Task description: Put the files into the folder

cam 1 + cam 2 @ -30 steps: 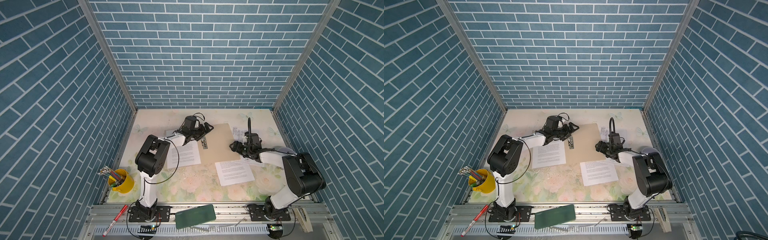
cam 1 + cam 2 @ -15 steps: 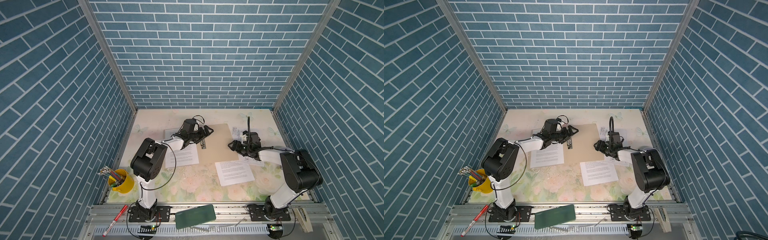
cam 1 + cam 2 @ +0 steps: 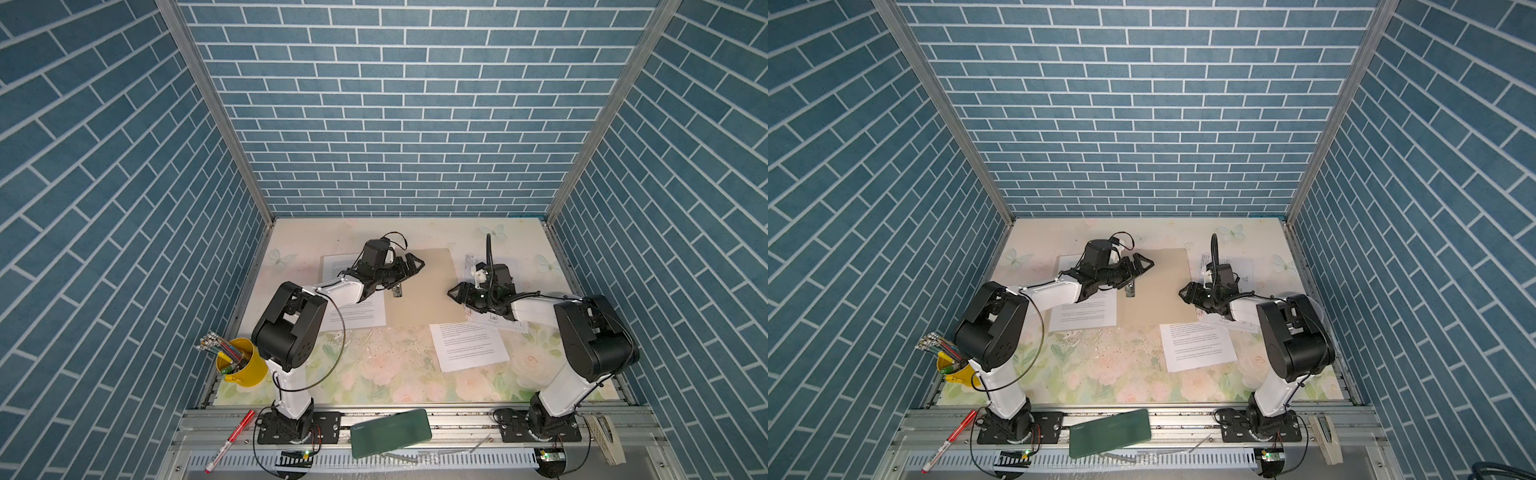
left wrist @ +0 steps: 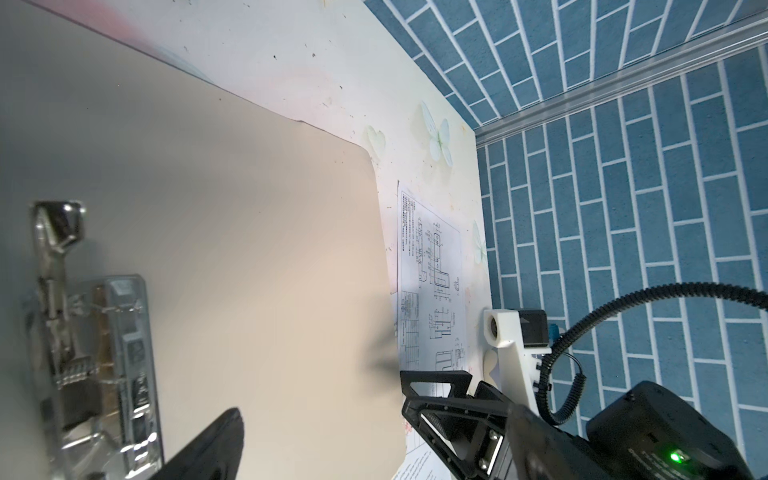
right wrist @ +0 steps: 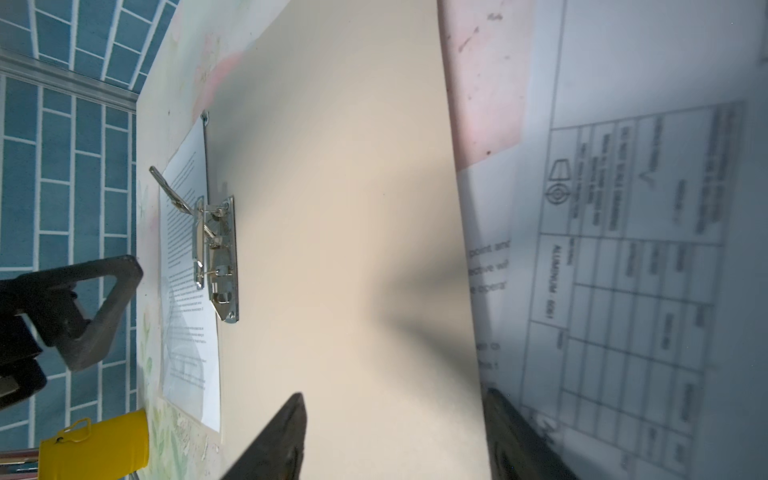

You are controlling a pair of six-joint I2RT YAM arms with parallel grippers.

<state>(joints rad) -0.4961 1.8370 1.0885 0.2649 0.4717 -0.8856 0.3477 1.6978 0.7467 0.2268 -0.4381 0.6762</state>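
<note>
Left gripper (image 3: 414, 266) was spotted wide open over the folder (image 3: 430, 286) by its clip (image 3: 397, 291), nothing grabbed; right gripper (image 3: 456, 296) was seen spread astride the folder edge, empty too.

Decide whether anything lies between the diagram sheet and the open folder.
A strip of a printed text page does. The diagram sheet lies beside the right edge of the folder, where the open right tool is; the tan face is bare except the metal clip along its opposite edge.

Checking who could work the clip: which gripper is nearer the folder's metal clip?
Left. The left gripper hovers beside the metal clip; the right gripper sits at the opposite edge of the folder.
</note>
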